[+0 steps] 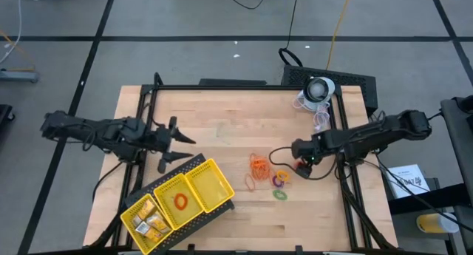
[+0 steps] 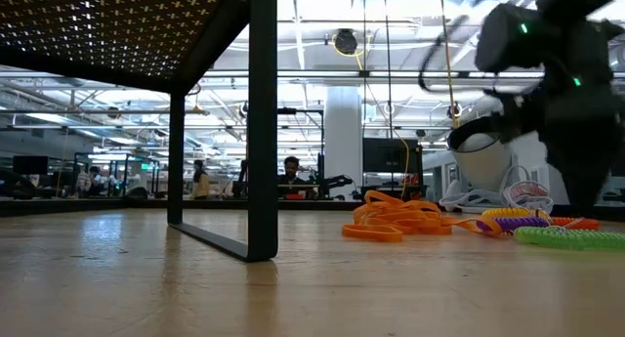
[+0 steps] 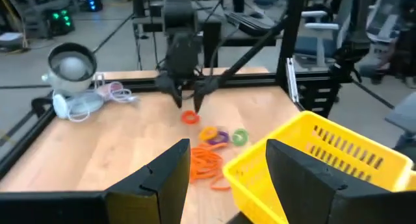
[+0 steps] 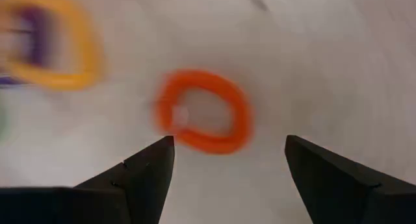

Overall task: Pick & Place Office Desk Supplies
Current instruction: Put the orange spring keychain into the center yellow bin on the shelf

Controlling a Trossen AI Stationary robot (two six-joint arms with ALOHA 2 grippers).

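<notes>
Your right gripper (image 4: 224, 160) hovers with jaws wide apart just above the small orange coiled plastic ring (image 4: 203, 111), which lies flat on the pale wooden table (image 1: 222, 137) beside the yellow and purple rings (image 1: 281, 177). Expect it to be light, springy and prone to skating; pinch across one side of its band. Your left gripper (image 1: 177, 147) waits, parted and empty, beside the yellow slotted plastic tray (image 1: 222, 182). No writing is readable anywhere.

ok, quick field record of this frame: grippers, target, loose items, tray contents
right gripper: open, low over the red ring, not gripping
left gripper: open, empty, by the yellow tray
loose on table: orange rubber bands, yellow, purple and green rings
tray: one red ring in the middle compartment, gold blocks in an end one
</notes>
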